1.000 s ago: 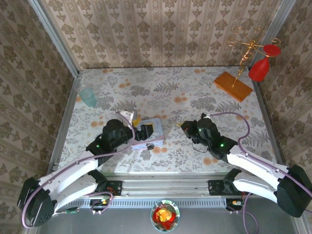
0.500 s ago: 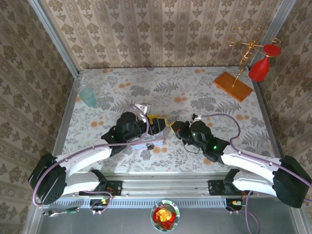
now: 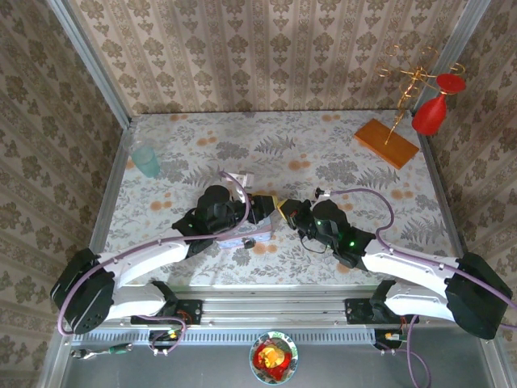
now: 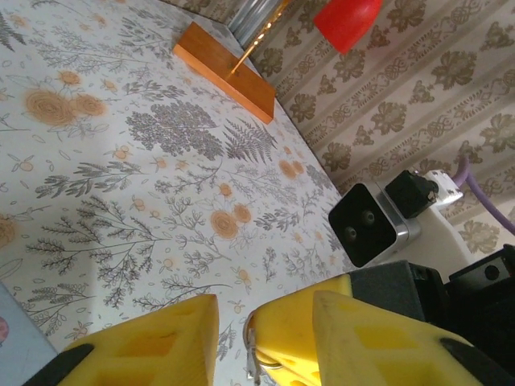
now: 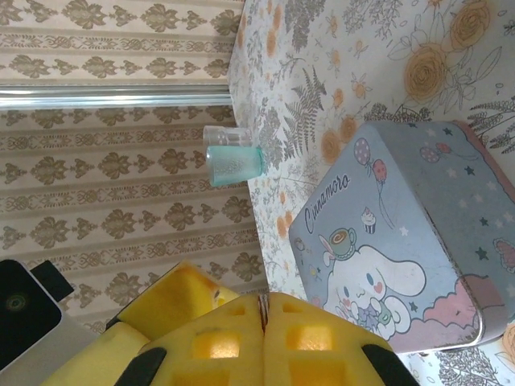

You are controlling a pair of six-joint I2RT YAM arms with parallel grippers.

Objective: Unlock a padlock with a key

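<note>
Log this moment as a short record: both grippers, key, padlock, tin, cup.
right gripper: shut, fingers pressed together on the key
left gripper: jaws apart, tips meeting the right gripper's tips
key: held between the right gripper's fingers
padlock: on the table at the tin's near edge, no gripper on it
tin: lying flat, partly under the left arm
cup: upright, far left of the table

A robot test booth dressed as a home: damask wallpaper panels [image 3: 266, 48], aluminium frame posts [image 3: 90, 61], floral tabletop [image 3: 323, 153].
</note>
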